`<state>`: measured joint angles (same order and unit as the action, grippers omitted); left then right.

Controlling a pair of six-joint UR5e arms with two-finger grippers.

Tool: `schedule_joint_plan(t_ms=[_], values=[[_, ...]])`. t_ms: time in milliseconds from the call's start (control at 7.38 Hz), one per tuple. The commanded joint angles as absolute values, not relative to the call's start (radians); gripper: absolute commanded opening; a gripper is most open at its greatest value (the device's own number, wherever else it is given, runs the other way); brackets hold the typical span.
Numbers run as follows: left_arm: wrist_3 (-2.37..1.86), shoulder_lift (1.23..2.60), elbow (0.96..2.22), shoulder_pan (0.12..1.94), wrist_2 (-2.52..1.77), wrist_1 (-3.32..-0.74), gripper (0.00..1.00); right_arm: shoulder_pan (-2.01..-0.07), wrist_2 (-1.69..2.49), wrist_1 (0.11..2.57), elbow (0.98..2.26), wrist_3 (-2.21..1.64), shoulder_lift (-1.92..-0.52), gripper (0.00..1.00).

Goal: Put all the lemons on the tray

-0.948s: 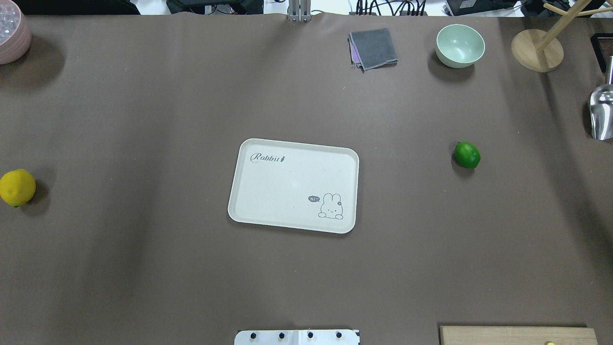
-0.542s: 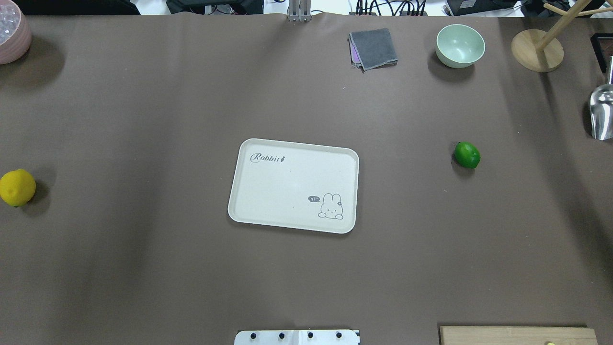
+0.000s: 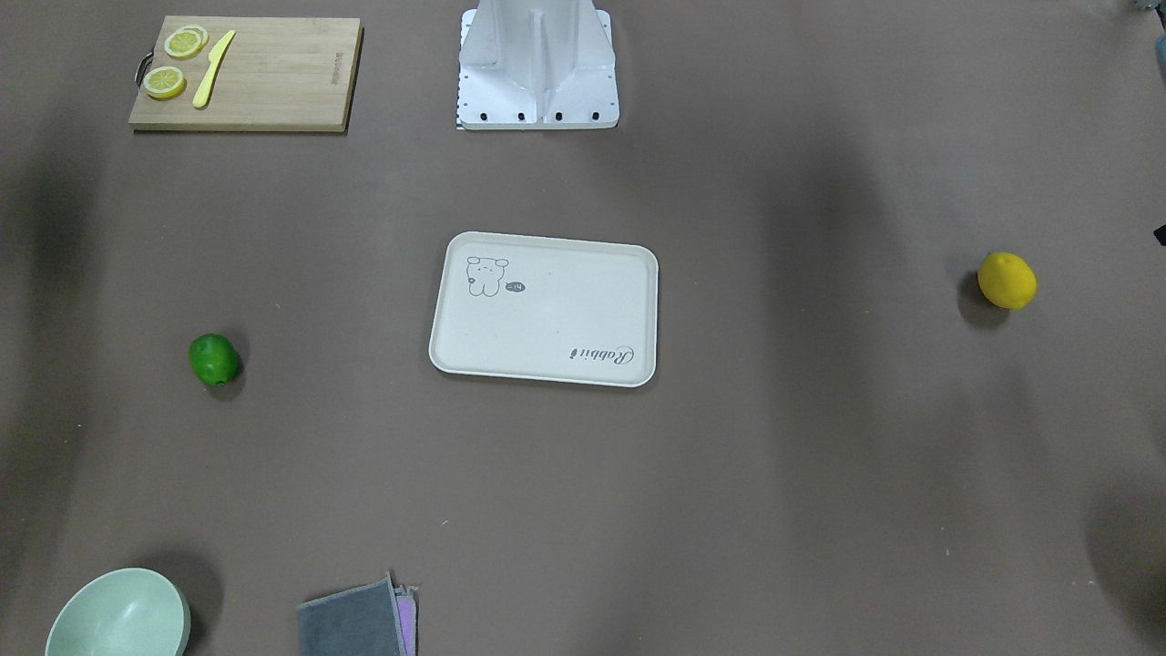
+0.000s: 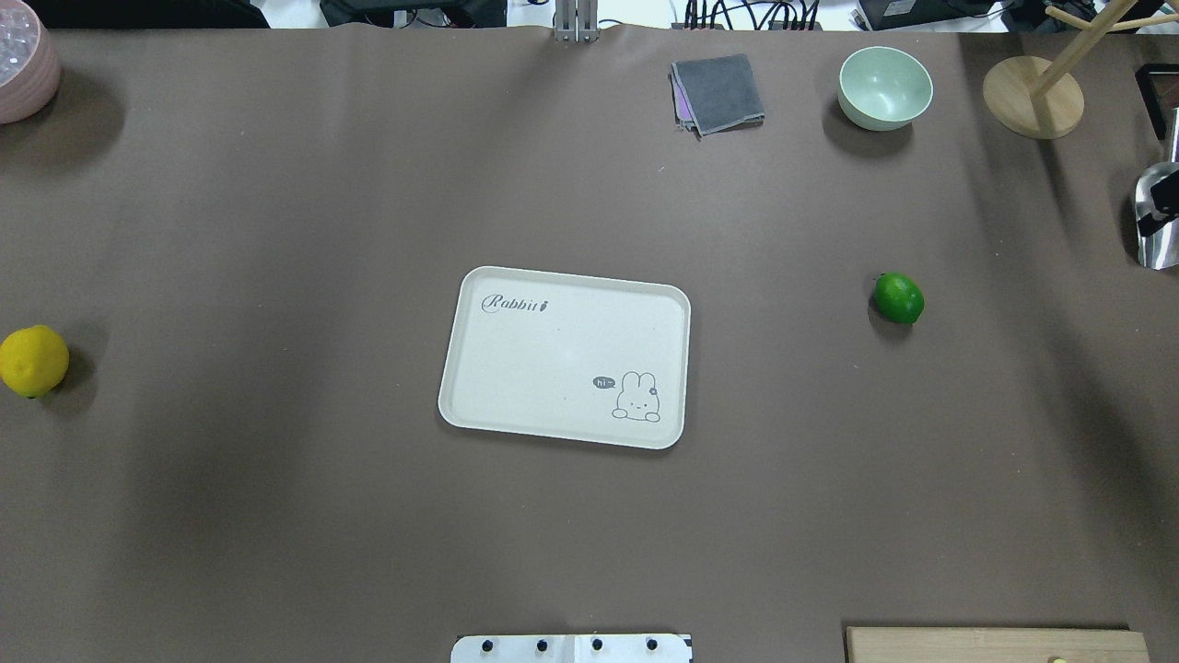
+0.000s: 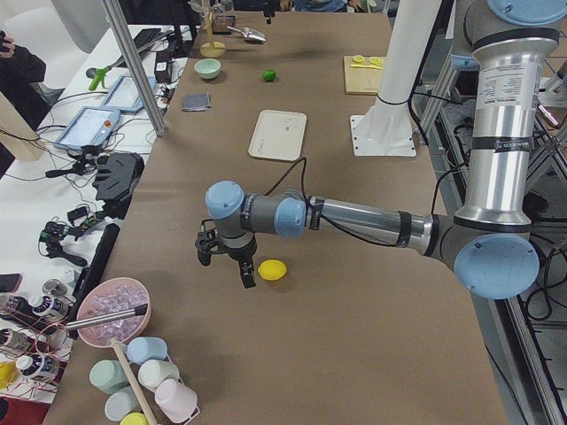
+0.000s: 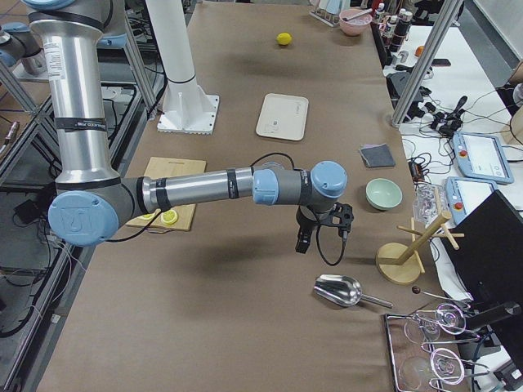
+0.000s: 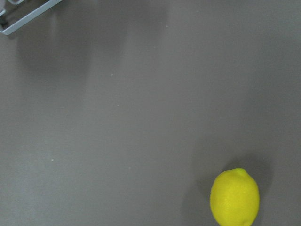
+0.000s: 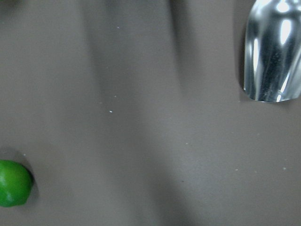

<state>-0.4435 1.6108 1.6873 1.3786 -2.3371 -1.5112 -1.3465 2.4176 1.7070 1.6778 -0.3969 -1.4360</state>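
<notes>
Left wrist view: yellow lemon (image 7: 234, 197) lengthwise up-frame, nub topmost (left tool (image 5: 226, 266), right tool (image 6: 320, 238): opening unclear).

The overhead camera looks down the brown counter (image 4: 276, 230) from the robot's edge. The front camera faces back, steeply, and both share the cream rimmed rectangular tray (image 4: 553, 350). Side cameras look lengthwise from either end. The left wrist camera sits close above the oval yellow lemon (image 7: 234, 197), and the right wrist camera above the glossy green lemon (image 8: 13, 183).
</notes>
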Motion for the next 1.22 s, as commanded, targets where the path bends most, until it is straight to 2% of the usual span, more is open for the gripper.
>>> schedule_joint_plan(t_ms=[0,677,1083], values=[[-0.573,1.611,1.669,1.284,-2.333,-1.634,0.98,-1.238,2.41,1.701,1.677,-0.51,-1.366,0.99],[-0.749,1.428,1.645,1.152,-2.284,-2.066,0.98,-1.045,2.37,1.634,1.603,-0.581,-1.244,0.99],[-0.819,1.439,1.602,1.121,-2.283,-2.117,0.98,-0.961,2.358,1.557,1.455,-0.578,-1.163,0.99]])
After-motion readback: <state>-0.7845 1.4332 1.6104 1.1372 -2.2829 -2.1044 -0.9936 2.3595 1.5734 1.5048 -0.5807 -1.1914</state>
